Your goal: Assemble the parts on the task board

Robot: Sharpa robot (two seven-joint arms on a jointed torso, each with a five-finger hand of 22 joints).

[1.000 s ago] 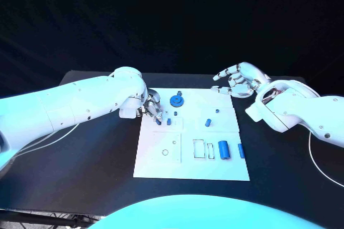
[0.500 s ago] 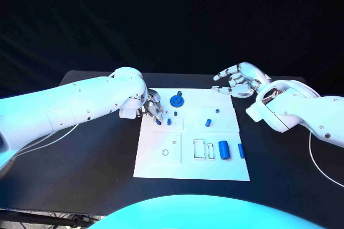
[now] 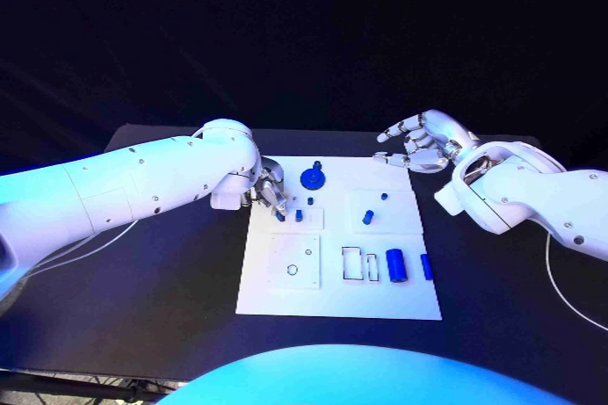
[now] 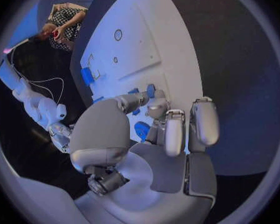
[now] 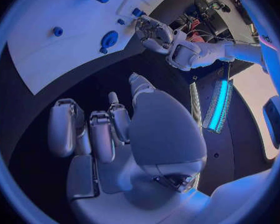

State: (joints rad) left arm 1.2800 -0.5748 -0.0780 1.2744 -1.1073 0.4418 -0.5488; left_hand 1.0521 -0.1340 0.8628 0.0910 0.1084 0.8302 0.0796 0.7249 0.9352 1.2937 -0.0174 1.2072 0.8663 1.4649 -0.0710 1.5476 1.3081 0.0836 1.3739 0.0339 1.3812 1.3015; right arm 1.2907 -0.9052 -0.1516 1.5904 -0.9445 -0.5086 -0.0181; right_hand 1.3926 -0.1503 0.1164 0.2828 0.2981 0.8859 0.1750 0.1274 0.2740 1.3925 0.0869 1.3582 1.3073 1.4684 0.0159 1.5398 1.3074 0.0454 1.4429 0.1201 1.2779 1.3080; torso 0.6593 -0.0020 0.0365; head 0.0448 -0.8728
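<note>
While several blue parts already stand in the task board (image 3: pixel 340 304), which lies in the middle of the black worktop (image 3: pixel 165 282), the assembly looks only partly done. A round geared part (image 3: pixel 312 177) sits seated near the board's far edge, a short peg (image 3: pixel 367 217) stands in the middle, and a larger cylinder (image 3: pixel 395 264) with a slimmer piece (image 3: pixel 426 266) beside it lies loose toward the near right corner. Two rectangular slots (image 3: pixel 352 263) and a small round hole (image 3: pixel 293 269) are unfilled, so I judge those loose pieces have yet to go in.

The left hand (image 3: pixel 269 194) is down at the board's far left corner, fingertips closing round a small blue peg (image 3: pixel 280 215) (whether it is truly gripped or merely touched, I cannot tell). The right hand (image 3: pixel 421 141) hovers off the board's far right corner, fingers loosely curled apart, holding nothing.
</note>
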